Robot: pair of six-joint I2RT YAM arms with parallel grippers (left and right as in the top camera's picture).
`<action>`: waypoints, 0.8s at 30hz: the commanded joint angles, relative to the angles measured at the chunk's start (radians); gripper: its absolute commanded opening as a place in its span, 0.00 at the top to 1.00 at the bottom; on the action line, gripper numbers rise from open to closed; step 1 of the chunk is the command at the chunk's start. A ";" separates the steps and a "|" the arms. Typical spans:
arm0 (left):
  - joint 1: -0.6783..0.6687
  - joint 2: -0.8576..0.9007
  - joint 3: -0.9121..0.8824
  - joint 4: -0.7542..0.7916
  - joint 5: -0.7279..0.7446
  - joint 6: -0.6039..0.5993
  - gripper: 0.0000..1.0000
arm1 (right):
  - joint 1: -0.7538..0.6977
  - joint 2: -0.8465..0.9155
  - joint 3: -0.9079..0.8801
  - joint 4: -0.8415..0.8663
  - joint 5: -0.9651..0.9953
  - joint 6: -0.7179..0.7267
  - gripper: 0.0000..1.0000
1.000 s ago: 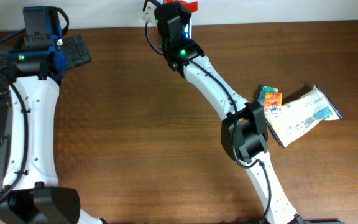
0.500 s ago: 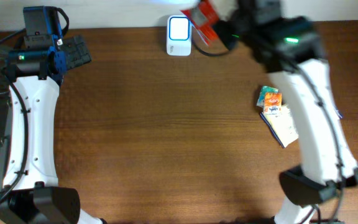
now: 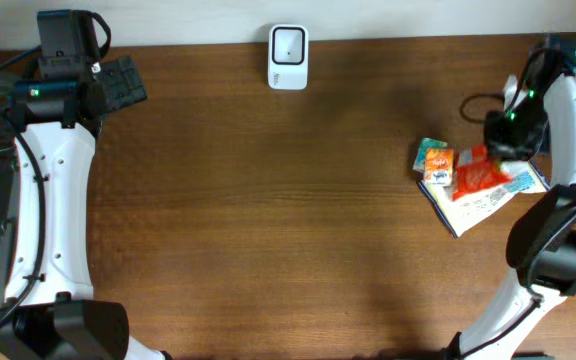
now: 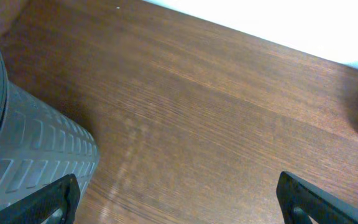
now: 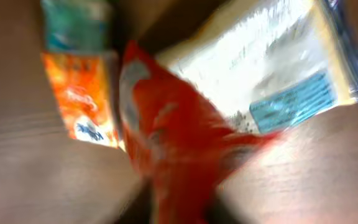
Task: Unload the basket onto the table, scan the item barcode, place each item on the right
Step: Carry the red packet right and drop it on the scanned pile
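Observation:
The red packet (image 3: 478, 172) lies over the white package (image 3: 490, 196) at the table's right side, beside an orange-and-green packet (image 3: 434, 160). My right gripper (image 3: 501, 155) hovers right at the red packet's far end. In the blurred right wrist view the red packet (image 5: 179, 143) runs down between the jaws of the right gripper (image 5: 182, 214); I cannot tell whether they still pinch it. The white scanner (image 3: 288, 57) stands at the back middle. My left gripper (image 3: 120, 85) is at the far left, and in its wrist view the left gripper (image 4: 179, 205) is open and holds nothing.
The white package (image 5: 272, 68) with a blue label and the orange-and-green packet (image 5: 79, 93) lie under and beside the red packet. A grey ribbed object (image 4: 23, 155) sits at the left of the left wrist view. The wooden table (image 3: 268, 220) spans the scene.
My right arm swung from the scanner at the back to the right side, bringing the red packet down onto the white package. The left arm has not moved.

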 commanded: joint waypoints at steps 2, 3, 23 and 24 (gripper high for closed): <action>0.000 -0.024 0.018 -0.003 -0.008 0.016 0.01 | -0.014 -0.027 0.040 -0.006 -0.024 0.006 0.13; -0.001 -0.024 0.018 -0.003 -0.008 0.016 0.01 | -0.010 -0.033 0.080 -0.024 -0.035 0.006 0.12; 0.000 -0.024 0.018 -0.003 -0.008 0.016 0.01 | 0.413 -0.388 0.629 -0.241 -0.295 0.006 0.01; -0.001 -0.024 0.018 -0.003 -0.008 0.016 0.01 | 0.413 -0.388 0.629 -0.241 -0.293 0.004 0.01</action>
